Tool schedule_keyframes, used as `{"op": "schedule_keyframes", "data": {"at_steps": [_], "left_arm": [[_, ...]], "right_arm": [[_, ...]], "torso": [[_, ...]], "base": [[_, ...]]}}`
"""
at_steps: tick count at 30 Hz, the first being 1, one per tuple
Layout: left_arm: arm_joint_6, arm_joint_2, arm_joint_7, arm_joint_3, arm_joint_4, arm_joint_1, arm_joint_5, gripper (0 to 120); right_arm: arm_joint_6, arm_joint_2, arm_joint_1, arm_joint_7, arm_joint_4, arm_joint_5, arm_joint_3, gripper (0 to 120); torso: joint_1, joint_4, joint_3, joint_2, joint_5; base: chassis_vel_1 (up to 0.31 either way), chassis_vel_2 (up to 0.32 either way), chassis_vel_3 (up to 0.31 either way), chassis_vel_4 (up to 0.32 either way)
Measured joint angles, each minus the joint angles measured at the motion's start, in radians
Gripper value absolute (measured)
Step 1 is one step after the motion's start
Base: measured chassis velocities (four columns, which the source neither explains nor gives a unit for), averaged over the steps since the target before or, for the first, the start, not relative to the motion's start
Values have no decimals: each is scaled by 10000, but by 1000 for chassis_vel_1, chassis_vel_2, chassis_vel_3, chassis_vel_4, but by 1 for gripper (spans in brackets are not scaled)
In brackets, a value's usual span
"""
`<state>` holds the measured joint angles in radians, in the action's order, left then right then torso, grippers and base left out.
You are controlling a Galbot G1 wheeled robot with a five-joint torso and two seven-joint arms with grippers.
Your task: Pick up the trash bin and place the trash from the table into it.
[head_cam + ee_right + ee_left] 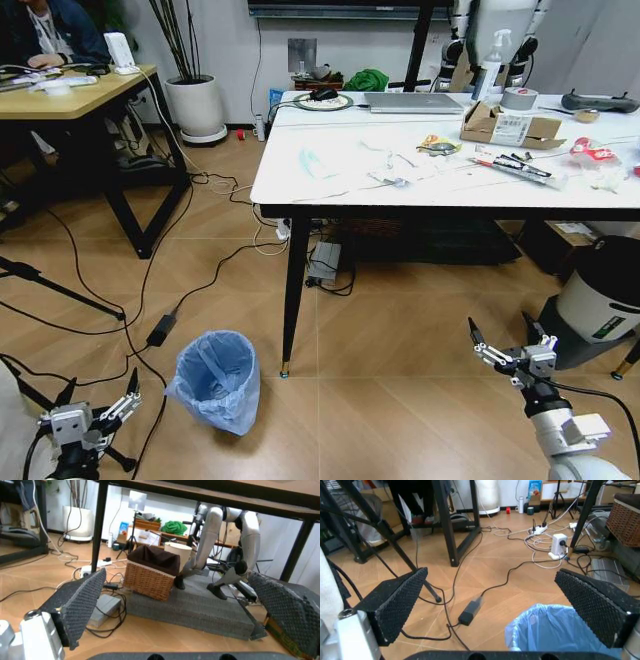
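The trash bin [216,380], lined with a crinkly light-blue bag, stands on the wood floor by the table's front left leg; its rim also shows in the left wrist view [555,632]. My left gripper [98,398] hangs open low at the left, short of the bin. My right gripper [506,338] is open low at the right, in front of the table. On the white marble table [300,175] lies the trash: a torn cardboard box [510,125], wrappers [438,146], tissues [392,168] and tubes [520,167].
A silver laptop [412,102] and a grey tape roll [518,98] sit at the table's back. A white-and-black cylinder [605,298] stands at the right. Cables and a power brick [160,328] trail across the floor left of the bin. A yellow desk [70,95] stands far left.
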<state>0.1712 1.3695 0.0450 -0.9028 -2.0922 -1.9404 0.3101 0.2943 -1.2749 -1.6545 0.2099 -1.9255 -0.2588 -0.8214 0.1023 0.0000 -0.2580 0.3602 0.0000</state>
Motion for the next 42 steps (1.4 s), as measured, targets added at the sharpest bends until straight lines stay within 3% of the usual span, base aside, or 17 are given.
{"op": "schedule_keyframes", "data": {"at_steps": [19,26,32,42], "left_arm": [[209,151,-233,55,136,-156,-122,100],[623,249,-237,53,388,-59,-394,100],[1178,246,-351,27,754,12,-499,100],[680,-208,-195,99,989,443,207,100]], "right_arm": [[15,-317,262,124,51,31,10,100],[0,-290,287,143,-77,-157,-38,100],[-21,-624,567,204,-77,50,-16,100],[106,-1385,592,381,-53,464,200,100]], "torso": [[-192,0,468,-658,0],[-298,0,729,-1028,0],[-332,1,812,-1143,0],[-331,1,802,-1133,-1]], "base": [[0,0,0,0],[0,0,0,0],[0,0,0,0],[0,0,0,0]]}}
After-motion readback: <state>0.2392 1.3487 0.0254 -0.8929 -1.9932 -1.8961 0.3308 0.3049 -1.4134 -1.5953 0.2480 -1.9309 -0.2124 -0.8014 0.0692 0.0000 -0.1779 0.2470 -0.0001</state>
